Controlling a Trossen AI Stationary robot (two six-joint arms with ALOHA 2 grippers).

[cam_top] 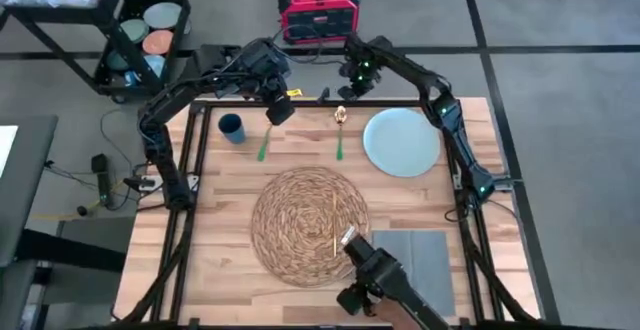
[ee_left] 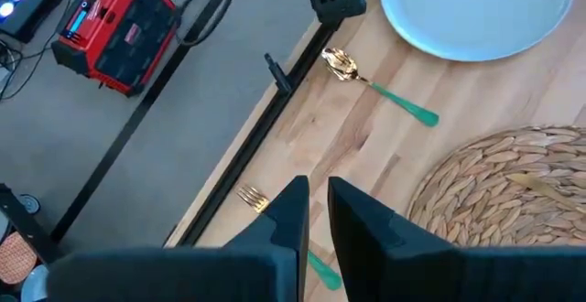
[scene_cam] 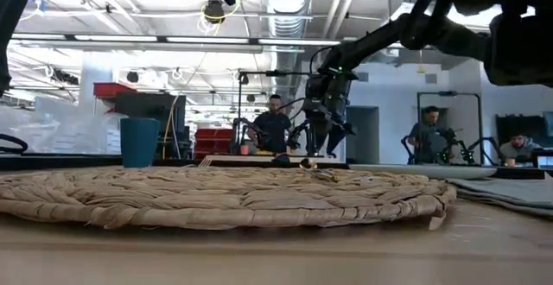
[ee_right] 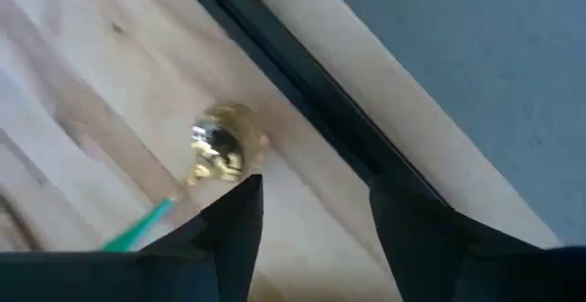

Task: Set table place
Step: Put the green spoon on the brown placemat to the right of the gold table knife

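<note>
1. Fingers [ee_right: 240,212] of the right gripper [ee_right: 316,220] stood well apart with nothing between them, hovering over the far rim of the light plank table [cam_top: 225,200] at upper centre of the high view.
2. Just beside the right gripper's open fingers lay the gold bowl of a green-handled spoon [ee_right: 212,151], not between the fingertips and not touched by them.
3. That spoon [cam_top: 340,133] lay with its long axis running up and down the high frame, bowl toward the upper edge, green handle pointing down toward the round woven straw mat [cam_top: 308,225].
4. Left gripper [ee_left: 316,206] had its two dark fingers nearly closed, only a thin gap between them, holding nothing, poised above a green-handled fork [cam_top: 266,142].
5. That fork's gold tines [ee_left: 251,197] showed just beside the left fingertips; its handle slanted down-left in the high view.
6. Pale blue round plate [cam_top: 402,141] sat right of the spoon, upper right of the table.
7. Small dark blue cup [cam_top: 232,127] stood upright at upper left, near the fork.
8. Grey square napkin [cam_top: 412,265] lay flat at lower right, beside the mat.
9. Lying across the mat, a thin pale stick [cam_top: 331,225] pointed up and down the frame.
</note>
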